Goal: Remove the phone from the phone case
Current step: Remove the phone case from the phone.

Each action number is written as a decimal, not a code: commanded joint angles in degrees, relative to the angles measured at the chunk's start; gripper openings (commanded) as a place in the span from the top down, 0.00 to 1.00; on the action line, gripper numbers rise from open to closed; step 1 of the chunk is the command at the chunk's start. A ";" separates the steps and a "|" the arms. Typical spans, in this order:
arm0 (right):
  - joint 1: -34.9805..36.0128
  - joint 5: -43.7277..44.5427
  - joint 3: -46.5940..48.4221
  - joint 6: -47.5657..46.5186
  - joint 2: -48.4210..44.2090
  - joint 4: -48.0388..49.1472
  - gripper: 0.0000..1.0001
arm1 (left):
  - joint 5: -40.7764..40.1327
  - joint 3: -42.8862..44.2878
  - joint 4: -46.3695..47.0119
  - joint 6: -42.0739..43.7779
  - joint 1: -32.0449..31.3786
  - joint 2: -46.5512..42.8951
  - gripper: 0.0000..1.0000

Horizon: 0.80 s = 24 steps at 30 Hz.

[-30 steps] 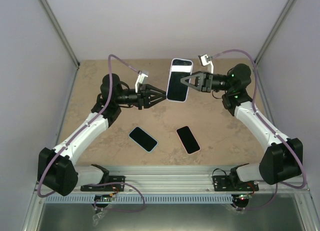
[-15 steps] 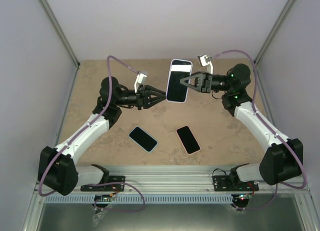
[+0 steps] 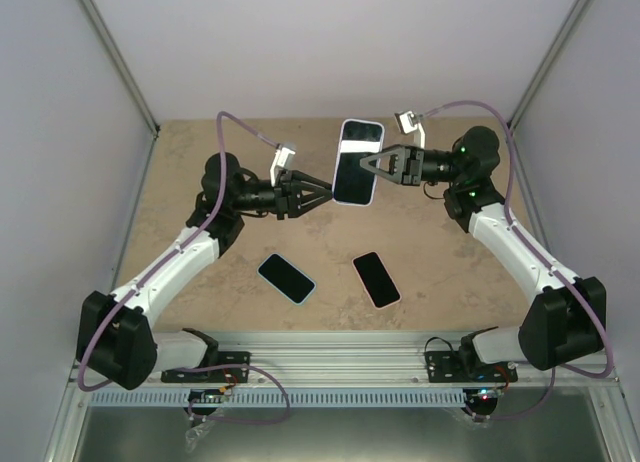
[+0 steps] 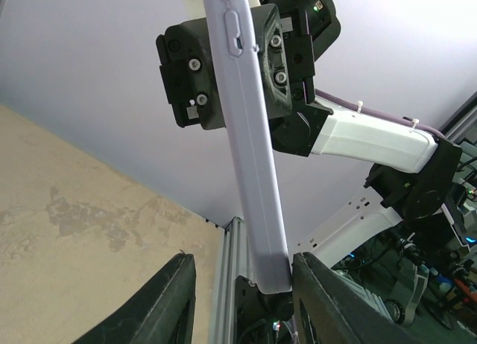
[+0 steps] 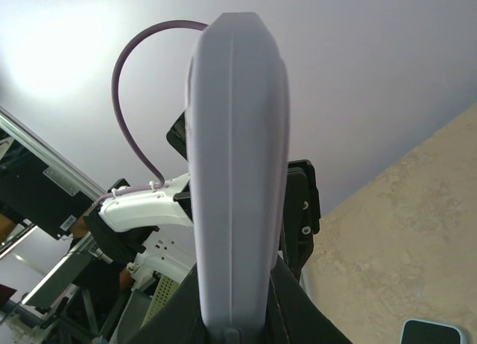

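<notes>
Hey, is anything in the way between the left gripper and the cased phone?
Nothing visible. The right gripper holds the cased phone in the air, and the left gripper is open right at its edge.

right wrist | fingertips of our right claw hidden behind pale lilac silicone phone case | left wrist | its top cropped

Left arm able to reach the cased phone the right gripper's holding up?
Probably yes. The left gripper is open, straddling the lower end of the cased phone, nothing between them. The right gripper clamps it farther up.
</notes>
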 commanded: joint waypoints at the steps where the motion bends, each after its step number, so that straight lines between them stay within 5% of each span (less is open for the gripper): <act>1: 0.24 1.02 1.70 -1.21 -1.01 0.70 0.99 | -0.08 0.92 0.85 0.04 -0.60 0.59 0.61; 12: 0.24 0.50 1.98 0.08 -1.13 2.03 0.99 | -1.04 0.76 -0.95 1.04 -0.50 0.60 0.75; 24: 0.24 -1.70 -0.40 11.77 -1.73 16.33 0.99 | -4.17 0.41 -4.14 4.09 0.25 1.12 0.85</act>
